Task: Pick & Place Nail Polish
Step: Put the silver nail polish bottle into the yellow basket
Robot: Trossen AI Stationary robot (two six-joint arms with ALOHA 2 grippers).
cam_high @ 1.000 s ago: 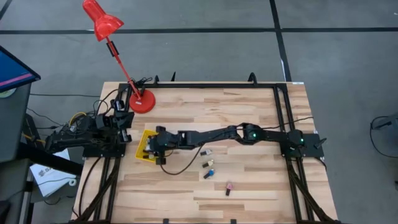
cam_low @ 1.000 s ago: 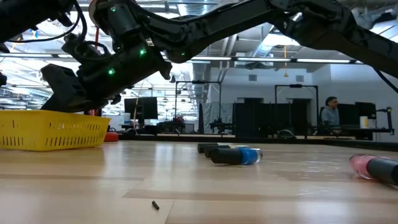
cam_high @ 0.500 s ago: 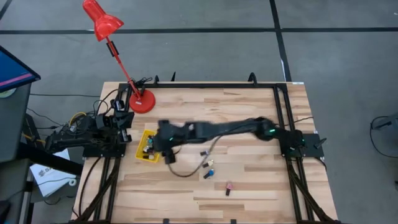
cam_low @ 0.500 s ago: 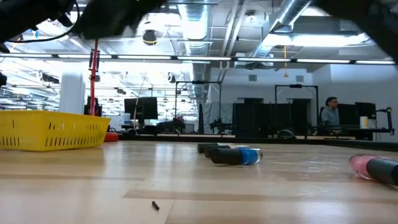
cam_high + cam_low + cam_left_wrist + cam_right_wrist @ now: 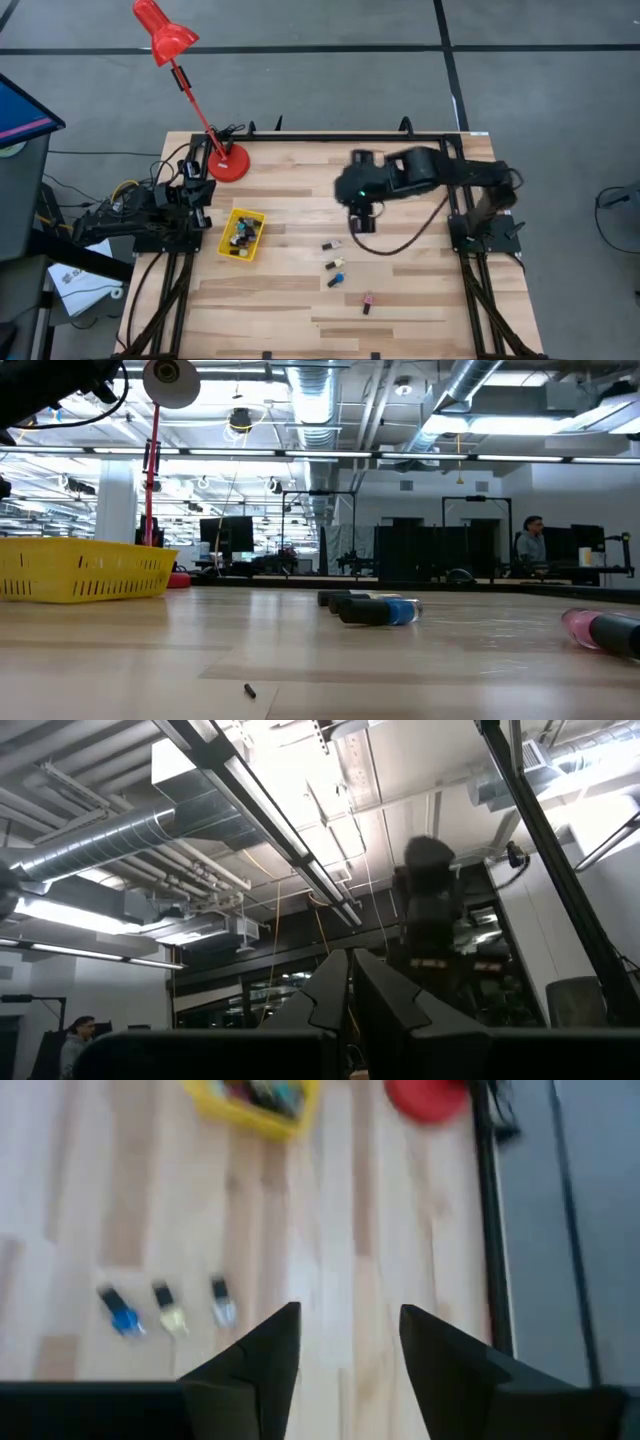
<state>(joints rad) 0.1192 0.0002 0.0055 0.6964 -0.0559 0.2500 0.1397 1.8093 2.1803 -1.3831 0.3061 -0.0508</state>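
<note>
- Yellow basket (image 5: 241, 233) near the table's left side already holds several nail polish bottles (image 5: 258, 1092).
- Four bottles (image 5: 336, 265) lie loose mid-table, one pink (image 5: 367, 301) apart from the rest; these remain to be placed.
- Right gripper (image 5: 361, 222) hangs above the table centre, fingers (image 5: 262, 1355) spread, empty.
- Left gripper (image 5: 350, 990) is parked at the left edge, pressed together.

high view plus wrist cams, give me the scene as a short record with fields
basket: yellow basket on the table's left part, bottles inside
loose bottles: four nail polish bottles on the wood: pale one, yellow one, blue one, pink one
right end effector: open, empty, raised above the table, bottles ahead of it
left end effector: shut, parked at the table's left edge, pointing at the ceiling
lamp: red lamp at the back left corner
</note>
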